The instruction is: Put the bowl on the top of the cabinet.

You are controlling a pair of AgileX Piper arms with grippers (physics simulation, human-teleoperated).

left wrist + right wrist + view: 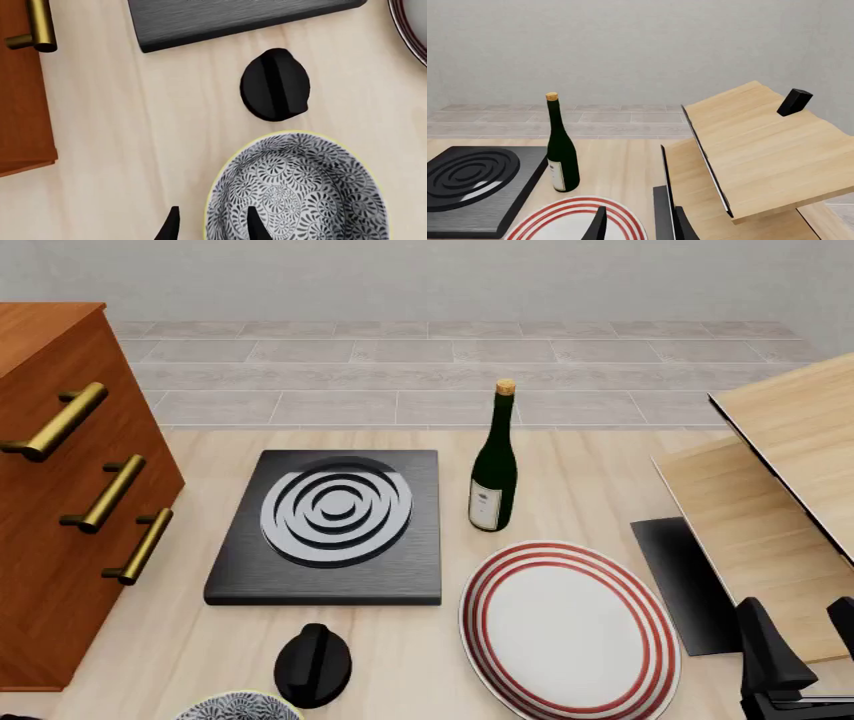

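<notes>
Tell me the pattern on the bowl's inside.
Dense black floral swirls on white, thin yellow rim; the bowl shows best in the left wrist view.

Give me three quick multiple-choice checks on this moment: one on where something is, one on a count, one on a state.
1. Where is the patterned black-and-white bowl?
A. On the table, near the black knob-shaped object
B. On top of the reddish-brown wooden cabinet
C. On the black hotplate

2. How many brass bar handles does the cabinet show?
A. One
B. Three
C. Five

3. How does the left gripper stand?
A. Shut on the green wine bottle
B. Open, straddling the bowl's rim
C. Out of view

Answers: 1 A, the bowl sits on the pale table beside the knob. 2 B, the front view shows three. 3 B, one finger inside the bowl, one outside.
</notes>
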